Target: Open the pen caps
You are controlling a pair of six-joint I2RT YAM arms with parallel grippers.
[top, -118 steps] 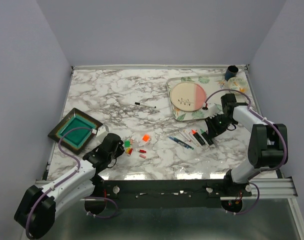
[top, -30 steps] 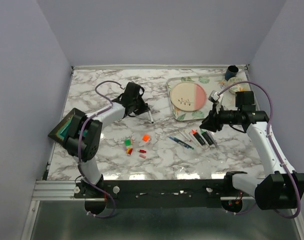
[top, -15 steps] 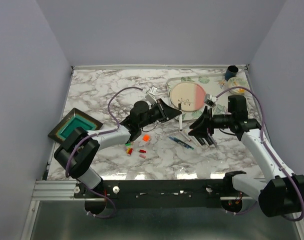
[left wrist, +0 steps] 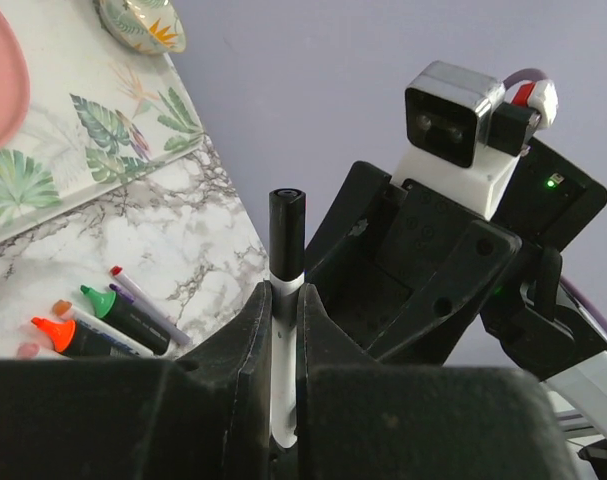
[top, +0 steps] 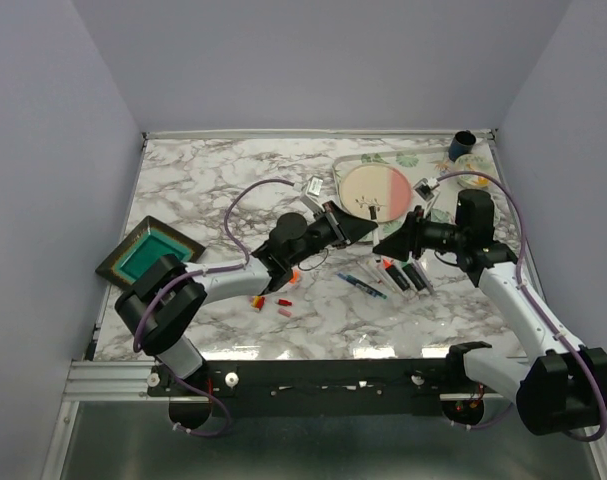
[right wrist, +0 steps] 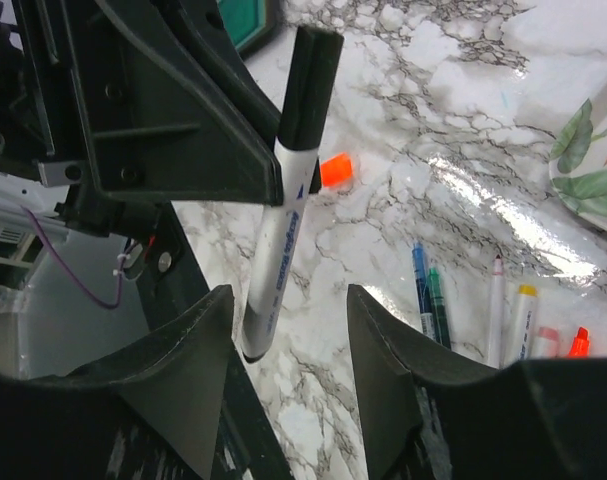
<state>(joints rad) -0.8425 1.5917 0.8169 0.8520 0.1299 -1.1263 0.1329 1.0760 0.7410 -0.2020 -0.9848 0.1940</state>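
Left pincer (left wrist: 283,300) clamps pen (right wrist: 273,240) just under black cap (right wrist: 308,85); right pincer (right wrist: 288,300) gapes empty beside pen. Misalign and you bite pen, not cap — grip twists loose.

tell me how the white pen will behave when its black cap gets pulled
The white pen looks a slim rigid tube, so probably stiff and light. The left gripper pinches its smooth round barrel, so it may slip or twist. The black cap looks fully seated, likely needing a firm tug.
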